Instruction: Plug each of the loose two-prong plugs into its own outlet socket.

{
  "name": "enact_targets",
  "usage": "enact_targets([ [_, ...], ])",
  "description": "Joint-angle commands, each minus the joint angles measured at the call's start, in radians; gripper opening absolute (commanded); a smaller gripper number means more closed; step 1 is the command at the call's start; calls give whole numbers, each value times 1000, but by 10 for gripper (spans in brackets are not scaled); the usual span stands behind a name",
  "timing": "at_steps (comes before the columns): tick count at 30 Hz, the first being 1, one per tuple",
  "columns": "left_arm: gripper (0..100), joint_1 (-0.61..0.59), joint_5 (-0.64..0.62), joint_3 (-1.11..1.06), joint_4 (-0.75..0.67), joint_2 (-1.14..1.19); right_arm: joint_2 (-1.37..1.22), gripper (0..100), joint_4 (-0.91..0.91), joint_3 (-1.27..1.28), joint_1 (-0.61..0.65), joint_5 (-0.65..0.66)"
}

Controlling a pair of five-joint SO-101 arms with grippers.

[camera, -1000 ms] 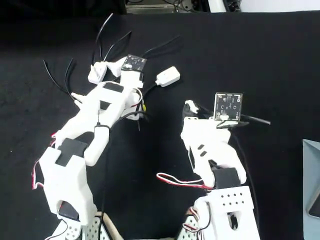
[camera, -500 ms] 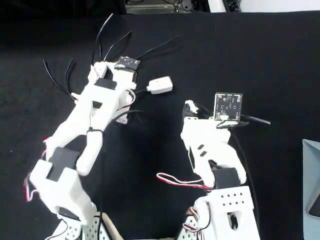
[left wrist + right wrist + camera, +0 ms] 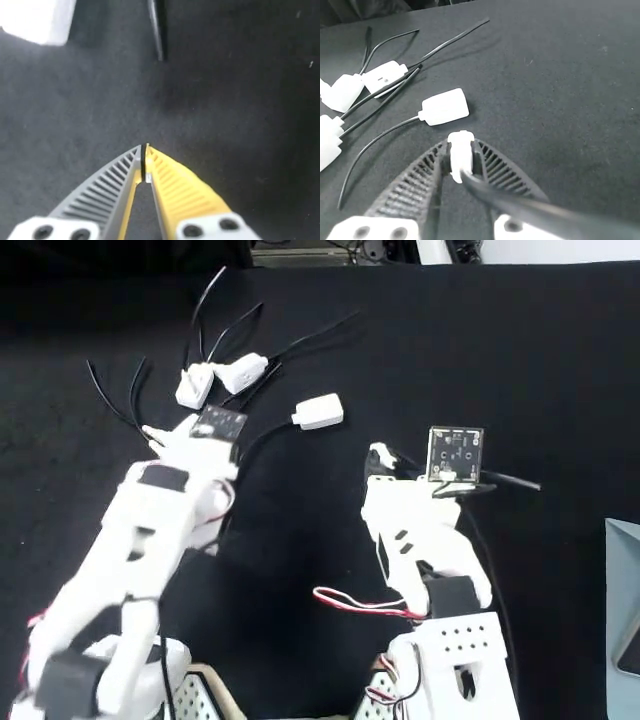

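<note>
The counter (image 3: 520,360) is covered in black cloth. Toward its far left two white pieces lie close side by side: a first outlet socket and a second outlet socket. Thin black wires (image 3: 215,300) fan away from them across the cloth. A third outlet socket lies apart, nearer the middle, its own wire curving back toward the near side. A pale grey-blue object (image 3: 625,590) sits at the right edge; what it is cannot be told.
</note>
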State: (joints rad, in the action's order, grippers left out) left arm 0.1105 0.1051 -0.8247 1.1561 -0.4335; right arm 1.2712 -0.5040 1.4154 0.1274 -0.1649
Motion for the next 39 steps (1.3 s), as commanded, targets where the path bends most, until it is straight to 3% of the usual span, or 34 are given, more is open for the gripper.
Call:
enact_targets([
  [1,33,-7,23,-36,-5,-218,8,12,21,-5,-15,-6],
  [4,55,-5,21,-21,-35,-301,8,12,21,-5,-15,-6],
  [10,287,-13,-58,-21,-193,-279,8,12,21,-5,-15,-8],
  [18,256,-13,-68,-12,-565,32,8,12,25,5,-15,-6],
  [21,256,-7,-68,21,-644,172,8,12,25,5,-15,-8],
  [28,253,-36,-68,176,-649,459,8,12,26,5,-15,-6],
  [30,209,-39,-68,205,-649,505,8,12,26,5,-15,-6],
  [36,27,-13,-28,202,-634,470,8,12,26,5,-15,-5],
  [39,27,18,12,188,-543,393,8,12,26,5,-15,-3],
])
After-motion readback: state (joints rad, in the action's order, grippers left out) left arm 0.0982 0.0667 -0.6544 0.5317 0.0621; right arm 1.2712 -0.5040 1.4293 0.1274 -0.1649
